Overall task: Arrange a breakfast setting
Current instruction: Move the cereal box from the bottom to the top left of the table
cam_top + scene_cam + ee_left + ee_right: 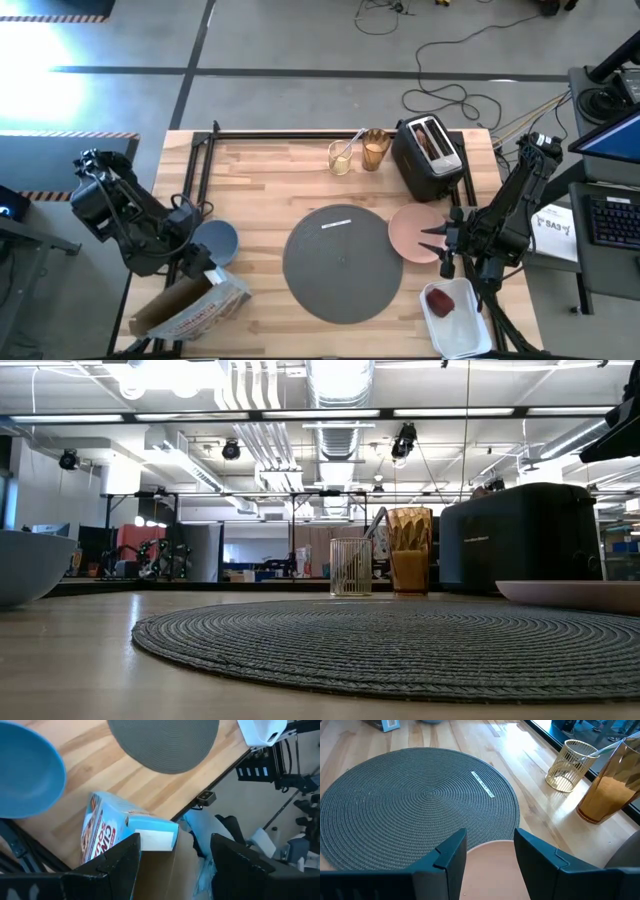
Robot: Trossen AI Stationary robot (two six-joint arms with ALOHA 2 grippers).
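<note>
Over the pink plate (414, 236), at the mat's right edge, the right pincer (437, 240) hovered with its fingers parted, holding nothing. The likely step was for the left pincer to reach down into the open cereal box and close there, while the right one stayed still. The left pincer (196, 262) was moving slowly, open, toward the cereal box (190, 308), beside the small blue bowl (215, 241) at the worktop's (270, 180) left. Counted: one mat, one plate, one bowl, one amber tumbler (375, 150) and one wire cup (341, 158) at the far edge, one black toaster (428, 158) holding toast (427, 141), one red apple (439, 299) in one white tray (468, 322).
</note>
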